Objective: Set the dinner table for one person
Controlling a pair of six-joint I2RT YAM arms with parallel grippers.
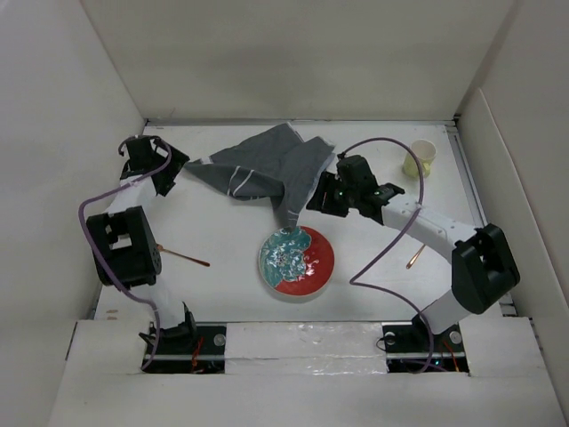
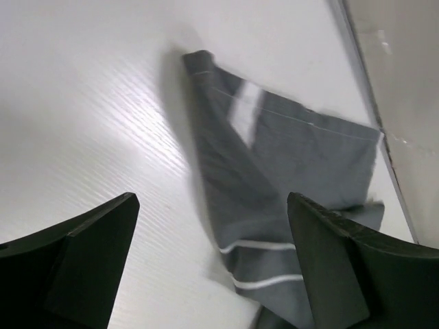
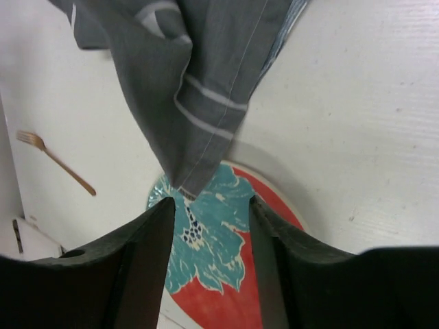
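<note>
Stretching under everything else, the table is a large flat rectangle of matte white, closed by pale walls on three sides. A round plate, red with a teal leaf pattern, rests on it. Beyond the plate a dark grey cloth with pale stripes lies crumpled, and one pointed corner comes down to the far rim of the plate; whether it touches I cannot tell.

The left pincer is beyond and left of the plate, just beside the cloth. Its own camera shows the fingers wide apart with nothing between them, only cloth and bare table farther on. The right pincer is just beyond the plate, to its right. It stands partly open and grips nothing; the tip of the cloth corner ends at the mouth of the gap.

Only the top view shows the yellow cup, far beyond and right of the plate, and a thin brown utensil right of the plate, too small to name. The fork, left of the plate, appears in the top view and the right wrist view. In the right wrist view the fingers hide parts of the plate; the left wrist view is slightly blurred.
</note>
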